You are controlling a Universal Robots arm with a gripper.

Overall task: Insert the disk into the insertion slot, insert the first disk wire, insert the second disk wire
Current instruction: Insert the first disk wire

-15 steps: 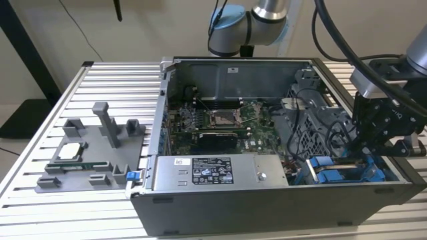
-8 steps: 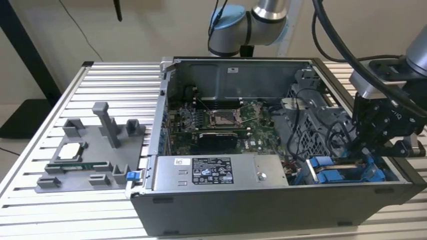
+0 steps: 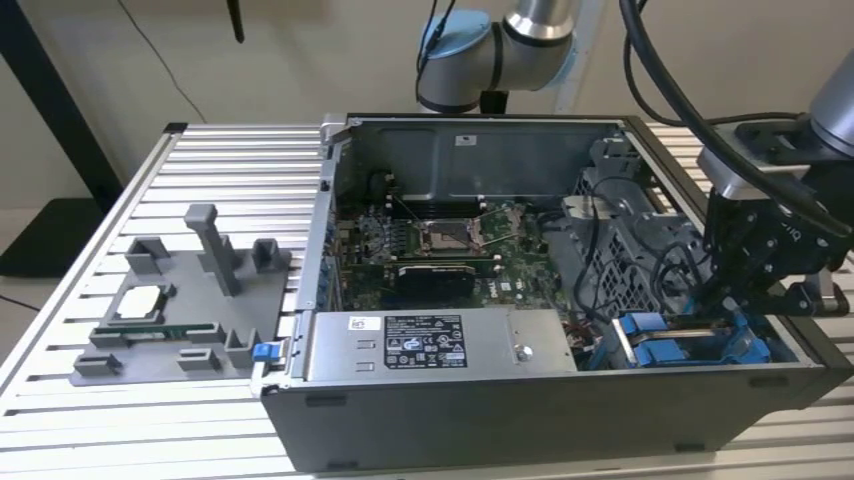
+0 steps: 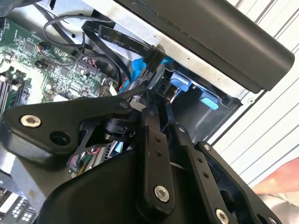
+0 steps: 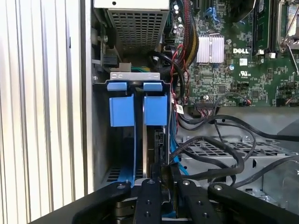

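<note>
My pincer (image 5: 161, 176) low in the case's drive corner

The slatted table (image 3: 200, 180) lies open on the exterior view's left. Past the case wall (image 3: 320, 230), black cables (image 5: 240, 158) crowd the room. The disk (image 5: 149, 144) stands edge-on in the insertion slot (image 5: 140, 86), just beside my pincer. I cannot tell whether it grips.

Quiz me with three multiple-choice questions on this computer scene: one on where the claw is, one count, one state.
1. In the exterior view, where is the claw relative to the case? A outside it; B inside, at the exterior view's right end; C inside, at the exterior view's left end.
2. Blue carrier fronts in the first wrist view: A one; B four; C two.
3. The case is: A open; B closed; C upside down.
Answers: B, it reaches in by the blue carriers; C, two sit side by side; A, the motherboard is exposed.
</note>
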